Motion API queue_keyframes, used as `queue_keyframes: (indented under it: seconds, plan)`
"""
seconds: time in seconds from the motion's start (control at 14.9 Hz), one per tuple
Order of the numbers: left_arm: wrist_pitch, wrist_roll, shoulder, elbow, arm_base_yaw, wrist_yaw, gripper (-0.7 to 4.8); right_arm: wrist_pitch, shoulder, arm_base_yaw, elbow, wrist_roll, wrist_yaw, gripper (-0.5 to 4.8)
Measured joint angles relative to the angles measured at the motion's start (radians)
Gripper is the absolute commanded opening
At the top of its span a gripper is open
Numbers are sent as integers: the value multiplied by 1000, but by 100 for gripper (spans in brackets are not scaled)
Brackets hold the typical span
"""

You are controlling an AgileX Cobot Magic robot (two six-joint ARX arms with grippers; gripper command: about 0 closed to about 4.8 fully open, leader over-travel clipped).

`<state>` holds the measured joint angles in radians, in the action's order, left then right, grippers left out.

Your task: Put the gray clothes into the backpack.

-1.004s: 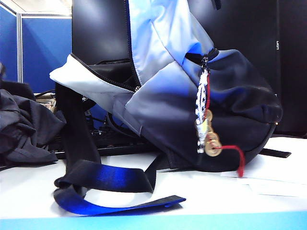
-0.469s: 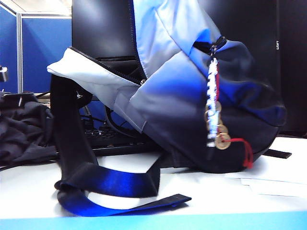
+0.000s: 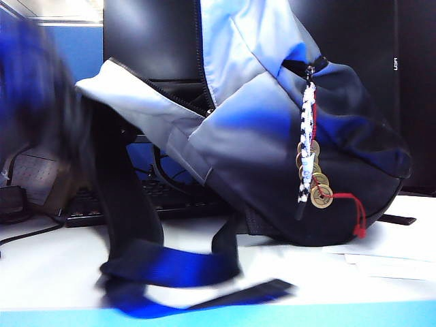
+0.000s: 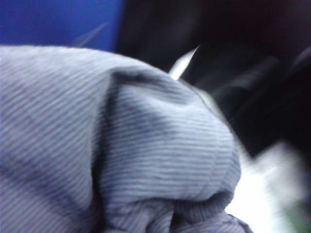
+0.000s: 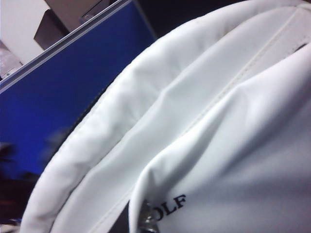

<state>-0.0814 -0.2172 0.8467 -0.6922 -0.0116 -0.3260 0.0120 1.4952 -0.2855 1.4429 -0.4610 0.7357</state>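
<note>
At the far left of the exterior view a dark, blurred mass [image 3: 37, 102] smears from the upper left corner downward; it is too blurred to say whether it is cloth or arm. Under it sit a desk calendar [image 3: 34, 178] and a black cable [image 3: 27, 231] on the white table [image 3: 61, 272]. The left wrist view is almost filled by the gray clothes [image 4: 121, 145], soft, finely ribbed fabric bunched into folds right up against the lens. The left gripper itself is hidden behind that cloth; its jaws are clenched, and with the fabric pressed so close it looks to be grasping the garment, though the fingers cannot be seen.

Toward the middle, a black-and-blue strap [image 3: 170, 266] loops down onto the table, its lower end blurred. Behind it lies a dark keyboard [image 3: 136, 201].

The backpack [image 3: 272, 129] fills the centre and right, lying tilted with its pale flap lifted and the zippered mouth gaping toward the left. A white cord [image 3: 308, 146] hangs down its dark side with a red string of brass coins [image 3: 320, 194].

The right gripper is not visible in any view. Its wrist camera looks closely at the backpack's white panel [image 5: 204, 121], with printed letters near the lower edge, and its jaws are clenched.
</note>
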Motion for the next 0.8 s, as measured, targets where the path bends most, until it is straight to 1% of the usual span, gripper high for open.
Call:
queue_keyframes:
  seconds: [0.07, 0.13, 0.27, 0.33, 0.4, 0.54, 0.6, 0.67, 0.8]
  plan:
    - [9, -24, -51, -40, 0, -43, -6, -7, 18, 0, 0, 2, 0, -7]
    - [14, -72, -76, -73, 0, -96, -6, -6, 32, -2, 0, 2, 2, -7]
    - [-1, -169, -58, -150, 0, -186, -6, -6, 35, -3, 0, 0, 7, -7]
    - [-14, -182, -41, -190, 4, -208, -6, -7, 35, -3, 0, -5, 8, -7]
    - [-55, -192, -18, -224, 15, -210, -6, -7, 35, -3, 0, -6, 9, -7]
    - [-154, -248, 63, -290, 31, -216, -6, -7, 35, -3, -2, -10, 39, -7]
    - [-177, -274, 121, -322, 31, -246, -6, -7, 35, -4, -2, -13, 54, -7]
    - [-194, -300, 192, -352, 63, -272, -6, -8, 35, -7, -2, -15, 58, -7]
    - [-197, -311, 315, -378, 182, -303, -6, -21, 36, -12, -3, -40, 69, -7]
